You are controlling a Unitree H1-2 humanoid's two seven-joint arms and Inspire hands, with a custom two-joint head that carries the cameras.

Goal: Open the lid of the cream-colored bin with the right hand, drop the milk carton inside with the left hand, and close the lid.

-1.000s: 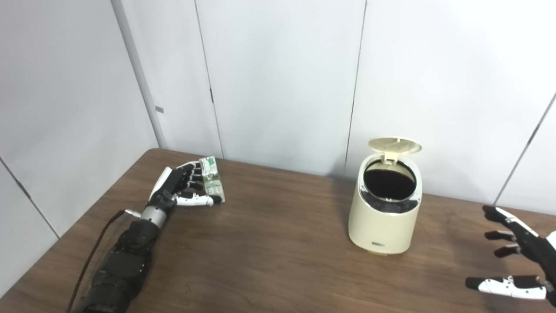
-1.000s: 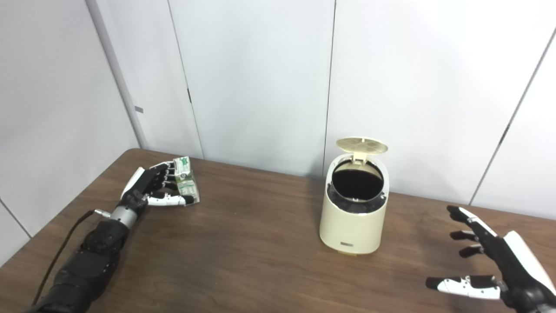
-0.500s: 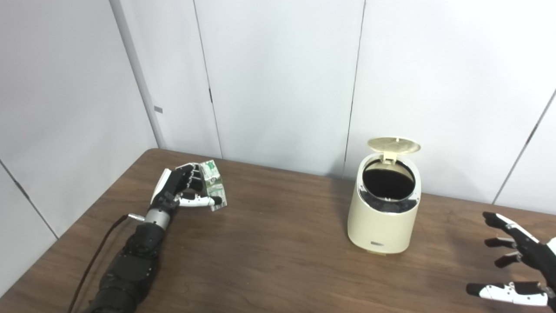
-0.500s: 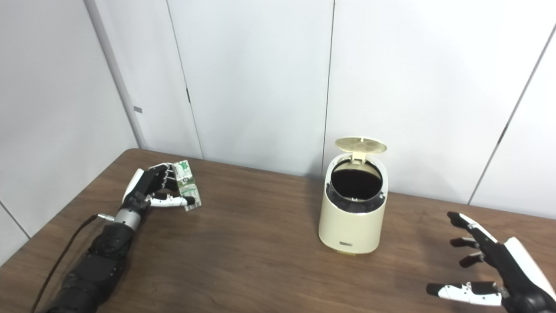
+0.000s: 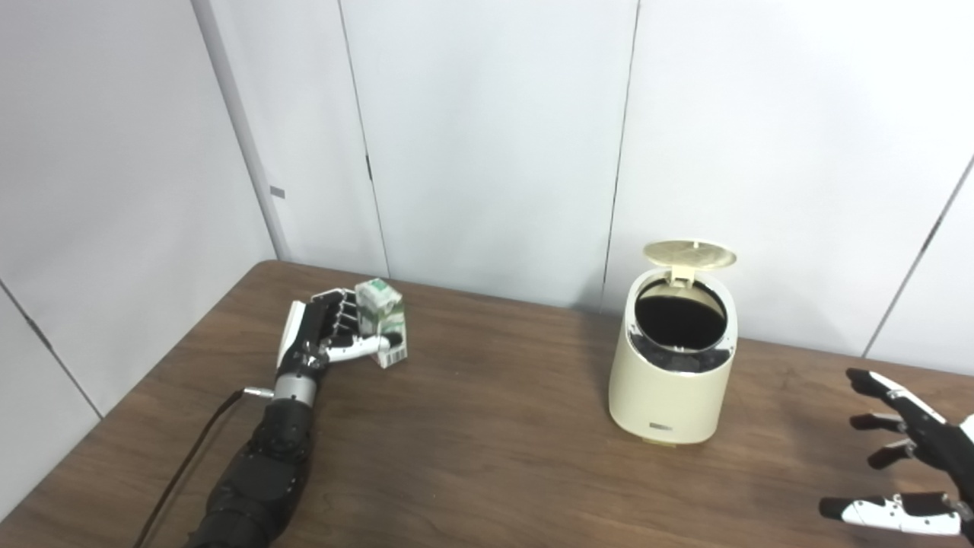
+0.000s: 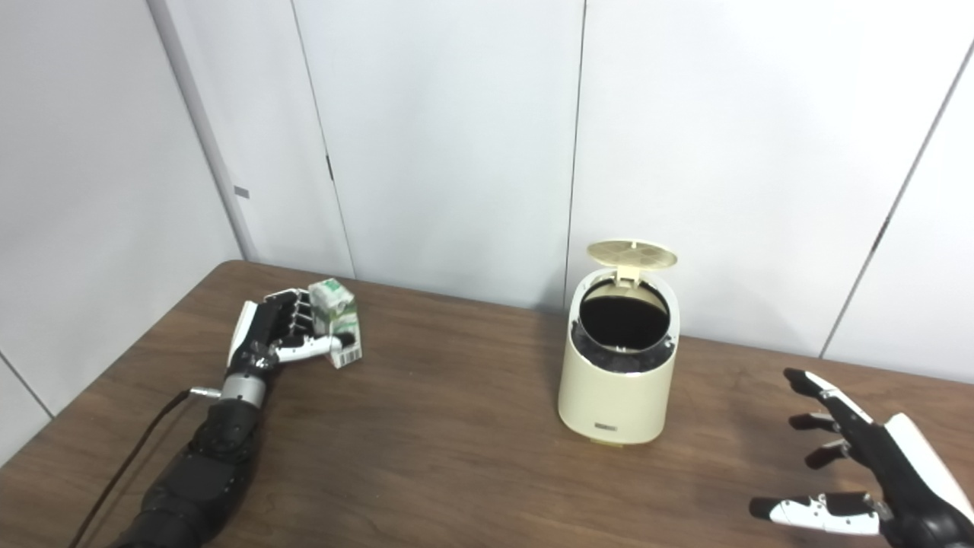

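Near the table's (image 5: 487,457) far left corner, my left hand (image 5: 319,339) has closed on the milk carton (image 5: 383,323) and tipped it up, long axis now nearly upright, gable top up. Lifting has not begun; the bin (image 5: 670,388) stands open-lidded, well apart. My right hand (image 6: 875,472) waits spread, empty.

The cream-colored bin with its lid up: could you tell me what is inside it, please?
Through the cream-colored bin's round opening only a dark interior shows, apparently a black liner at the rim. The bottom is hidden in shadow. The milk carton is not inside; the left robot hand holds it.
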